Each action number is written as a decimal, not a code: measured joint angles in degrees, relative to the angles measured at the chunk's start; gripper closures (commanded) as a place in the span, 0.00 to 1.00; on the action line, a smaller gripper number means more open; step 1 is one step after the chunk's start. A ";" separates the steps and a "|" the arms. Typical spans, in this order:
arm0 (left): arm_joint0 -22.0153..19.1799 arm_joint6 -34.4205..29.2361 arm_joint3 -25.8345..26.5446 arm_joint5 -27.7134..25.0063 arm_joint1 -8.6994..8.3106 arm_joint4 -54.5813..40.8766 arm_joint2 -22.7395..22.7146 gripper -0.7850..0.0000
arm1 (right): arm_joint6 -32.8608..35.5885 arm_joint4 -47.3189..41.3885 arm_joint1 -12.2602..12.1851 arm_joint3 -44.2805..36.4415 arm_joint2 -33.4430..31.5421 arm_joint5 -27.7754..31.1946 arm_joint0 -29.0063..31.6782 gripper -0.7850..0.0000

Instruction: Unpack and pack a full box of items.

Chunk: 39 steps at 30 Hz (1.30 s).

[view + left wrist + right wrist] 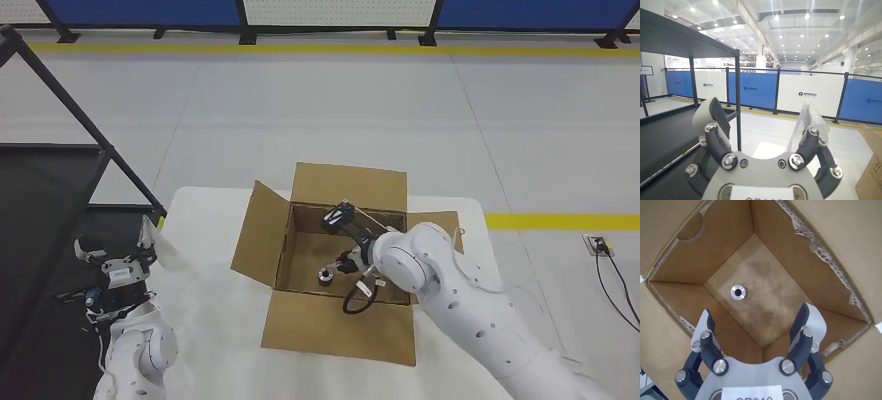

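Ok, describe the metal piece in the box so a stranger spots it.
Find the open brown cardboard box on the white table. On its floor stands a small silver metal cylinder. Its shiny top with a dark centre hole stands out against dull cardboard.

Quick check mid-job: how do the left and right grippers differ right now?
The left gripper points out into the room beside the black rack, away from the cardboard box; the right gripper hangs over the box, pointing down into it. The left gripper has a clear plastic bag clinging to one finger; the right gripper is bare, with a metal cylinder on the box floor below it. Both are open, gripping nothing.
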<state>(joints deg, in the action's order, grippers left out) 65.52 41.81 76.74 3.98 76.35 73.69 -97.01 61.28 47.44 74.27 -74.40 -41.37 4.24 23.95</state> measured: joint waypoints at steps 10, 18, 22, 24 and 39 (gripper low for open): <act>0.31 -0.12 0.20 -0.22 -0.05 -0.16 -0.07 0.00 | -0.51 -3.83 10.35 20.92 15.23 4.64 -10.04 0.00; 0.34 -0.30 0.04 -0.26 -0.11 -0.26 -0.26 0.00 | -6.82 -5.86 17.10 35.31 19.12 7.79 -12.60 0.24; 0.17 -0.20 -0.28 -0.25 -0.10 -0.19 -0.07 0.00 | -8.17 -6.87 19.53 40.79 19.78 8.61 -12.76 0.53; 0.10 -0.23 -0.36 -0.20 -0.10 -0.17 -0.05 0.00 | -8.62 -7.25 20.70 43.38 20.01 9.24 -12.92 0.81; -0.39 -0.08 -0.61 -0.01 -0.09 0.40 0.70 0.00 | -14.00 -6.54 24.32 51.84 19.12 17.20 -16.72 1.00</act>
<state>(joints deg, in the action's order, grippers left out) 65.13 41.73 76.13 3.97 76.26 74.09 -96.31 47.29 40.90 98.59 -22.56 -22.25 21.45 7.23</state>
